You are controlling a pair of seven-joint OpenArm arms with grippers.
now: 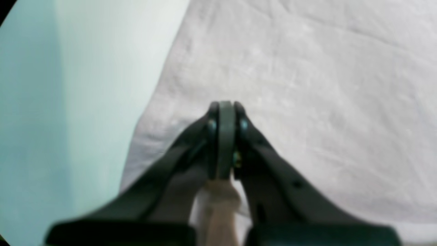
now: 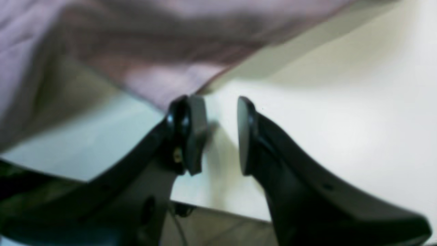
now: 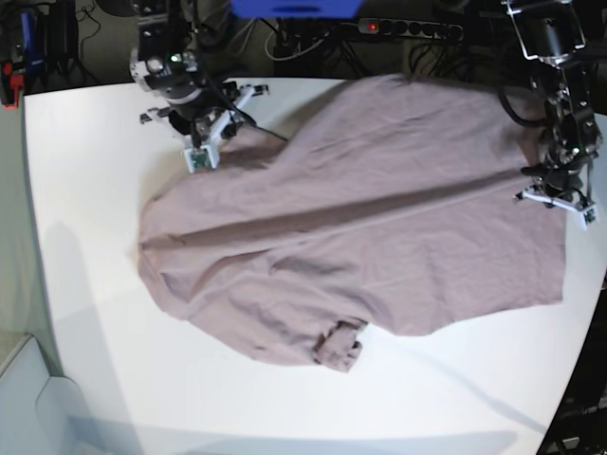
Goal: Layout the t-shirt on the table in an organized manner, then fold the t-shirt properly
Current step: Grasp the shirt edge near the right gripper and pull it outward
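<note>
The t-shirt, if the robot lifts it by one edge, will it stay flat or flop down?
It will probably flop: the t-shirt is thin fabric, creased and rumpled, with a sleeve curled over at its near edge. It likely drags across the table rather than sliding as one piece. It looks light, so a pinch should lift it.

Behind the far edge it's dark & cluttered: a black power strip (image 3: 410, 28) w/ a red lit switch, tangled black cables (image 3: 313, 43) hanging below it, a blue panel (image 3: 294, 8) at top centre. Far left, red & blue gear (image 3: 19, 57), too small to ID. Pale grey-green floor (image 3: 14, 237) along the left. Light even, soft shadows.
</note>
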